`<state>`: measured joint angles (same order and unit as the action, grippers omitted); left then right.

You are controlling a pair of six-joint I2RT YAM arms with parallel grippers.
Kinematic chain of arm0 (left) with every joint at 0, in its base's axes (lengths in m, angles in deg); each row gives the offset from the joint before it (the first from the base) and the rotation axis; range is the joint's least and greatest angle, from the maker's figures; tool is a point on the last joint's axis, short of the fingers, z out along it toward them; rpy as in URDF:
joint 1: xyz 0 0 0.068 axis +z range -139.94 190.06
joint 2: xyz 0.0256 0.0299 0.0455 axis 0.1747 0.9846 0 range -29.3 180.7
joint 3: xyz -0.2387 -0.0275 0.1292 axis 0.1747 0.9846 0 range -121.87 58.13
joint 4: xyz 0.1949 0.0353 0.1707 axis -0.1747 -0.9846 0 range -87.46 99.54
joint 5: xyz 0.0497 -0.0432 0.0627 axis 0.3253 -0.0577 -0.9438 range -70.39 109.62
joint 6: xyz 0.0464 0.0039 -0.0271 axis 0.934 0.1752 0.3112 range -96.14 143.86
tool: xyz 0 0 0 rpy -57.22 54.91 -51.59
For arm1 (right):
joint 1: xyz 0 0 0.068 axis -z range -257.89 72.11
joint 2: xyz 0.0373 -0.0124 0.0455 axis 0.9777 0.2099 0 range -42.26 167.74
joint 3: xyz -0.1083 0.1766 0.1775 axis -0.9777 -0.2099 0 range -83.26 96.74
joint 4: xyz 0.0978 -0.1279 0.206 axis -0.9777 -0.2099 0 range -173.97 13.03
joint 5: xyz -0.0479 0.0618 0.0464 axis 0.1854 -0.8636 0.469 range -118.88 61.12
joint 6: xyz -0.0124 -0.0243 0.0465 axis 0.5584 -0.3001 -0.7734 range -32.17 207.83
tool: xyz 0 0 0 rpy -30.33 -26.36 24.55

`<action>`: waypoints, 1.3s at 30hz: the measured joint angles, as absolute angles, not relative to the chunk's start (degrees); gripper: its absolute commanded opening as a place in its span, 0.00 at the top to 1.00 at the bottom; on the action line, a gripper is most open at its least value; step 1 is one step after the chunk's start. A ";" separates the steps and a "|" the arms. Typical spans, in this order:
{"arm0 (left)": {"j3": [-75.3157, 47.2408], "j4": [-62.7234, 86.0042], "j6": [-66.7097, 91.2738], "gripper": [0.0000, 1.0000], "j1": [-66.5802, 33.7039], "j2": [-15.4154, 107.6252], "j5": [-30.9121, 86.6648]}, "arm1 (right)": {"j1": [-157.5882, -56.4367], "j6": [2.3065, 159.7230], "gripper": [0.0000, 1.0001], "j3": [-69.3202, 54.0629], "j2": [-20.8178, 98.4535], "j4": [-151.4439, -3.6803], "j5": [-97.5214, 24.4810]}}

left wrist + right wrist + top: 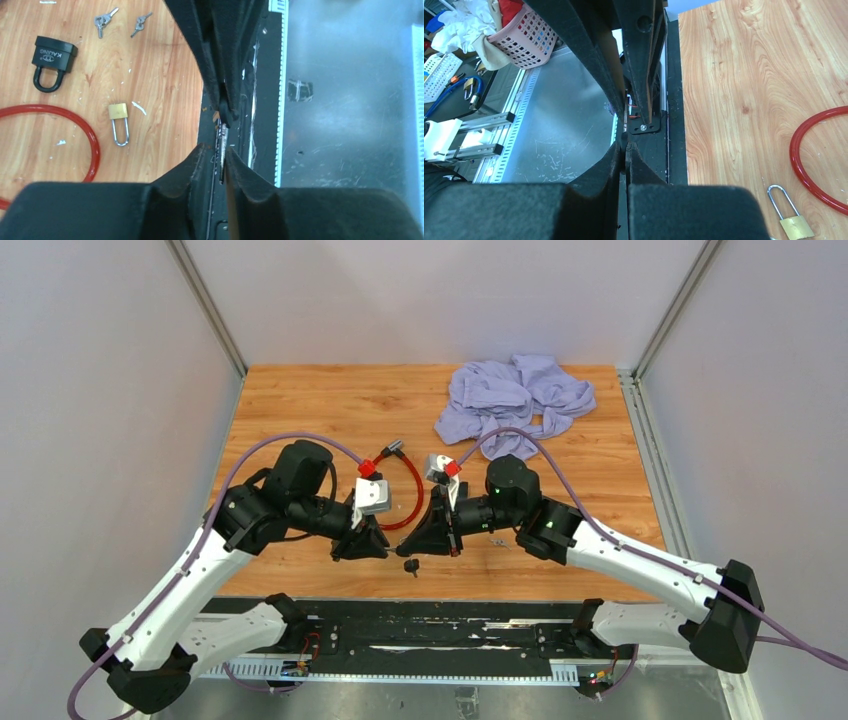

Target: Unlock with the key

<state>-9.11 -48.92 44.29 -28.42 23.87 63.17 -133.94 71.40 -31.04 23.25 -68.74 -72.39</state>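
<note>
Over the near edge of the counter (300, 400) the left gripper (221, 156) narrowly pinches the thin silver key (222, 136), tip to tip with the fully closed right gripper (626, 150), seemingly a handover to square the blade, while the black padlock (52, 57) waits further in.

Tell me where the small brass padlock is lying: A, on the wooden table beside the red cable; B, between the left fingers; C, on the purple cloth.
A: the left wrist view shows the brass padlock flat on the table, next to the red cable without touching it.
</note>
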 measured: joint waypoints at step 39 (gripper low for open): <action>-8.11 -46.43 37.97 0.23 -22.63 25.51 69.90 | -127.84 65.61 0.99 -30.95 25.53 -65.79 -76.30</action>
